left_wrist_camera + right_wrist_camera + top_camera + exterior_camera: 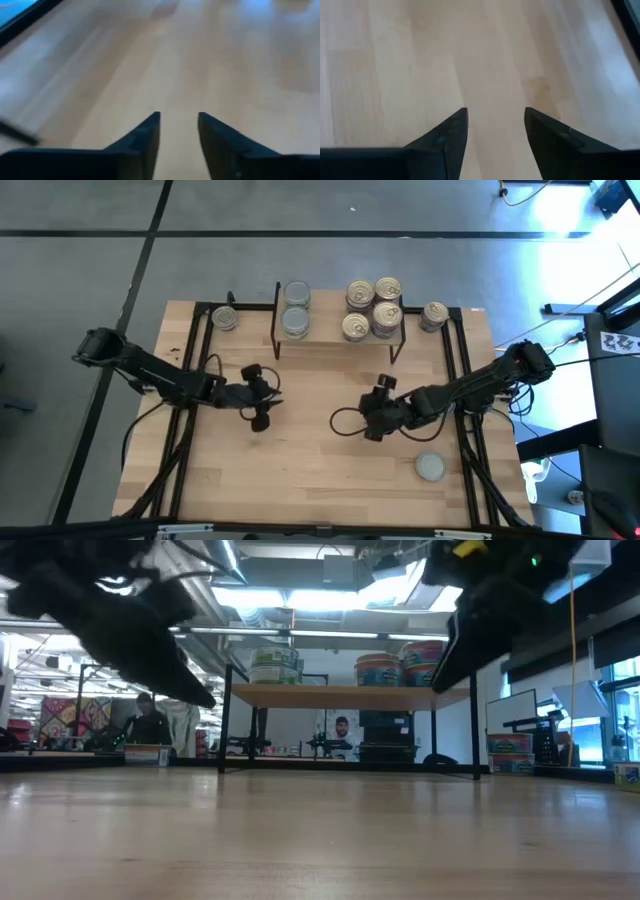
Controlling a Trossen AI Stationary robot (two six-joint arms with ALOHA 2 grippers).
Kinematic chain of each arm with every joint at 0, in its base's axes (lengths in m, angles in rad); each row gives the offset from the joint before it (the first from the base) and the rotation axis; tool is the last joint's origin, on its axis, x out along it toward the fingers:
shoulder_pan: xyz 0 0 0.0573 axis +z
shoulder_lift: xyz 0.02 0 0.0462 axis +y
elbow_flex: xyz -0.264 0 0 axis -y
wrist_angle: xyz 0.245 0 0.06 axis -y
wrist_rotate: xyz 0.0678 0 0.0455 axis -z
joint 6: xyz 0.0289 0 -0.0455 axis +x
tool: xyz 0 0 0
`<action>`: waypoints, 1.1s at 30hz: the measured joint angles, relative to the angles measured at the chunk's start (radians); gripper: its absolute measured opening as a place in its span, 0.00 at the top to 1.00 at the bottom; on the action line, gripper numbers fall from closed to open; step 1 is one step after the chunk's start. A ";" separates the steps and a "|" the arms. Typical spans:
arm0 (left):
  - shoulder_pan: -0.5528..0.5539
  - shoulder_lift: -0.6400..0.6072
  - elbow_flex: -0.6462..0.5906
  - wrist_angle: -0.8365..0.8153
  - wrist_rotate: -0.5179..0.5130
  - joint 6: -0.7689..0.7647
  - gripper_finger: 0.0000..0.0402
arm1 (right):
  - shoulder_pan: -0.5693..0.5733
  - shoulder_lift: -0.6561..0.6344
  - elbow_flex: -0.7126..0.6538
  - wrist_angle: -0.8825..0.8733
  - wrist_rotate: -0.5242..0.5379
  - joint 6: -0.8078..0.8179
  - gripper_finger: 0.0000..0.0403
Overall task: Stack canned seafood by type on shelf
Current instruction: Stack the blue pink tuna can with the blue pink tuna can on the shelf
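The shelf [340, 340], a low light-wood platform on black legs, stands at the table's far middle. On it sit two silver-lidded cans [296, 320] at its left end and several gold-lidded cans [372, 310] at its right end, seen side-on in the low view [400, 664]. One gold-lidded can [225, 318] rests on the table left of the shelf and another [434, 315] right of it. A silver-lidded can [430, 467] lies on the table at the near right. My left gripper [272, 402] [179, 120] and right gripper [366, 418] [496, 117] hover open over bare wood at mid-table, holding nothing.
Black rails [190, 360] run along the table's left and right sides under the arms. Bare wood [310, 470] spreads between the grippers and the near edge. People and equipment show in the room behind the table [150, 725].
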State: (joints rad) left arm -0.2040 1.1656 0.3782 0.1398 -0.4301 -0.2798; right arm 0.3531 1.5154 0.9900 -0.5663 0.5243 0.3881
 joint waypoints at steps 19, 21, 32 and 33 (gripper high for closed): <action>0.633 0.023 0.284 -0.825 -0.278 -0.145 0.37 | -0.061 0.001 -0.432 0.646 -0.018 -0.159 0.52; 0.694 0.030 0.284 -0.820 -0.315 -0.145 0.37 | -0.060 0.001 -0.438 0.648 -0.014 -0.157 0.52; 0.968 0.126 0.284 -0.622 -0.271 -0.044 0.48 | -0.059 0.001 -0.463 0.657 -0.010 -0.149 0.52; 0.987 0.138 0.284 -0.622 -0.270 -0.036 0.52 | -0.059 0.001 -0.463 0.656 -0.010 -0.149 0.52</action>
State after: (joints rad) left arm 0.7828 1.3032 0.6621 -0.4824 -0.6998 -0.3160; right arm 0.2939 1.5162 0.5270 0.0893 0.5144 0.2394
